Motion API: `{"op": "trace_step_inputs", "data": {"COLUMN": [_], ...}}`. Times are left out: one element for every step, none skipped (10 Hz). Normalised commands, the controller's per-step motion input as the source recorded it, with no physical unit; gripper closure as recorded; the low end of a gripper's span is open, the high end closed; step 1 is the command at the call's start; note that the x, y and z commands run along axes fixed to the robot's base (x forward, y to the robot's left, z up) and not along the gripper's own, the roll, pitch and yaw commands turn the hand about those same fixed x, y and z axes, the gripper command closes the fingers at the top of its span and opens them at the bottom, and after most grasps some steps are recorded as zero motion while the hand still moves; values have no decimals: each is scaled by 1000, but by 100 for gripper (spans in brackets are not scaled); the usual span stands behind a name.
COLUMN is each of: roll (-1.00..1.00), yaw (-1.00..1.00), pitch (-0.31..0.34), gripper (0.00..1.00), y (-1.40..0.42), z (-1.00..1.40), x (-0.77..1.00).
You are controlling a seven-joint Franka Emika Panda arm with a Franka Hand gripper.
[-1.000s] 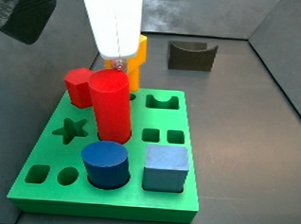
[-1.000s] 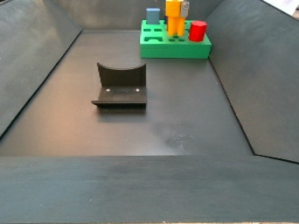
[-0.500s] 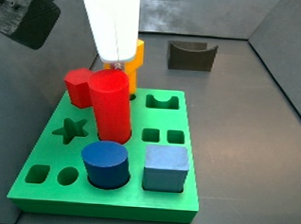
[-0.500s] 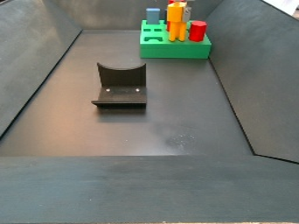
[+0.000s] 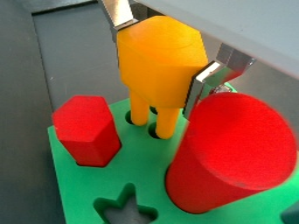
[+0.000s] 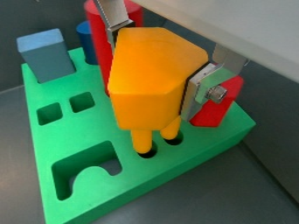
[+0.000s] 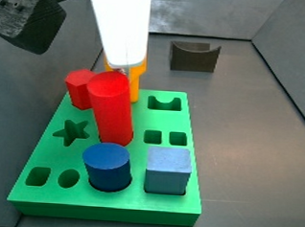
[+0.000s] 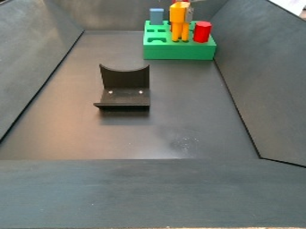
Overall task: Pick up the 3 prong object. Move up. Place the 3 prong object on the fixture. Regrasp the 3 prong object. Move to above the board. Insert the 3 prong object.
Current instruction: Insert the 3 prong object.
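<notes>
Orange 3 prong object clamped betw gripper fingers, prongs just over board holes.

One red cylinder, one red hexagonal block, two blue pieces

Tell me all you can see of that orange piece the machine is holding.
The 3 prong object is a smooth orange-yellow plastic block with faceted sides and short legs underneath. It stands upright, clamped between the flat silver jaws of the gripper, above the back edge of the green board. Its legs hover just over holes there, beside the red cylinder.
</notes>
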Motion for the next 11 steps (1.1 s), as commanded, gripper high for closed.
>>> {"op": "trace_step_inputs", "data": {"roll": [41, 37, 43, 34, 26, 6, -19, -30, -24, -23, 0], "yaw": [-40, -186, -100, -66, -63, -43, -126, -320, -437, -469, -563], "pitch": [-6, 0, 0, 0, 0, 0, 0, 29, 60, 80, 107], "gripper": [100, 100, 100, 100, 100, 100, 100, 100, 100, 100, 100], "y": [-37, 183, 269, 271, 266, 94, 0, 114, 143, 106, 163], "z": [-714, -497, -417, -369, -340, -386, -271, -111, -29, -183, -197], "x": [271, 0, -220, -309, -269, -386, -449, -577, -534, -334, -397]}}
